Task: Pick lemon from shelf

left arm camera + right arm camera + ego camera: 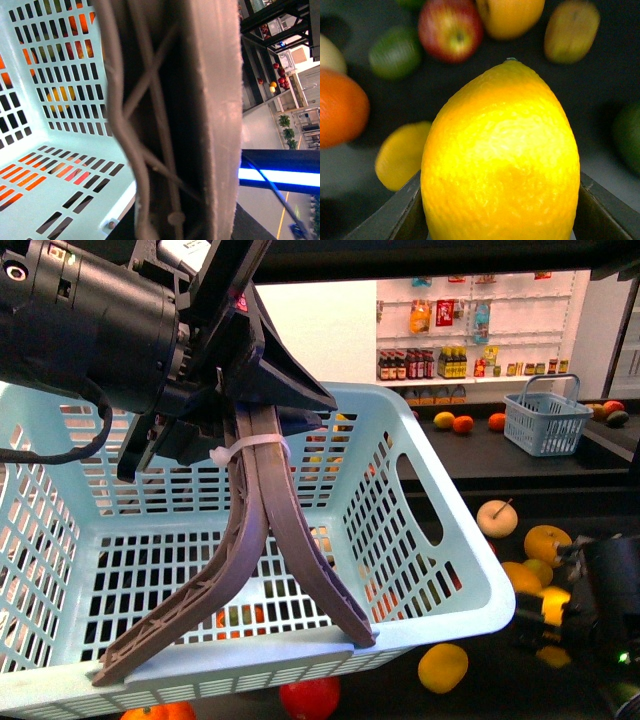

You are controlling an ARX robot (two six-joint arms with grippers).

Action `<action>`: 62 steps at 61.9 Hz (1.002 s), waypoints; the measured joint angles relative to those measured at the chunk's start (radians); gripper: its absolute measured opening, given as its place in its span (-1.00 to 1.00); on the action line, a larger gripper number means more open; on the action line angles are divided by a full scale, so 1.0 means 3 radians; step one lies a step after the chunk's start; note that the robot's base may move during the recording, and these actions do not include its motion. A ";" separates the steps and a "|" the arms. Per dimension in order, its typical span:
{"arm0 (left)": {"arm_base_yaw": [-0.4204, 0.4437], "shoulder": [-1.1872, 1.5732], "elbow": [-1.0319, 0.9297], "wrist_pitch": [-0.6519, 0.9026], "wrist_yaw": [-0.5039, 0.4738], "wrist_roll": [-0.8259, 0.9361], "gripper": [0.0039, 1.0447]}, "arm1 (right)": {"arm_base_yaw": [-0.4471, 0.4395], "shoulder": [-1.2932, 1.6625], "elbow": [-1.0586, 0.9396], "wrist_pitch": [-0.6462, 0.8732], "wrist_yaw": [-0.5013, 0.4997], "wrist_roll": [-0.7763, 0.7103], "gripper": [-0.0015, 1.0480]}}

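Observation:
The lemon, bright yellow and oval, fills the right wrist view, pinched between my right gripper's two dark fingers. It is held above the shelf's black deck. In the front view the lemon glows at the lower right in the right gripper. My left gripper is shut on the brown handle of a light blue basket and holds it up in front of the shelf deck. Its brown handle fills the left wrist view beside the basket wall.
Loose fruit lies on the deck: a pale apple, oranges, a yellow fruit, a red fruit. Below the lemon are a red apple, an orange, a lime. A small basket stands at the back.

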 joint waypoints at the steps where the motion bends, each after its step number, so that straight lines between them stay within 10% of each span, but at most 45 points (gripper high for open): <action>1: 0.0000 0.0000 0.0000 0.0000 0.0000 0.0000 -0.73 | -0.0018 -0.0122 -0.0072 0.0055 -0.0004 -0.0013 0.25; 23: -0.0001 0.0000 0.0000 0.0000 0.0000 0.0000 -0.73 | -0.0191 -0.2197 -0.0984 -0.0155 -0.0595 0.0281 0.25; 62: -0.0001 0.0000 0.0000 0.0000 0.0003 0.0000 -0.74 | 0.1013 -0.2594 -0.1273 0.0135 -0.0814 0.0739 0.25</action>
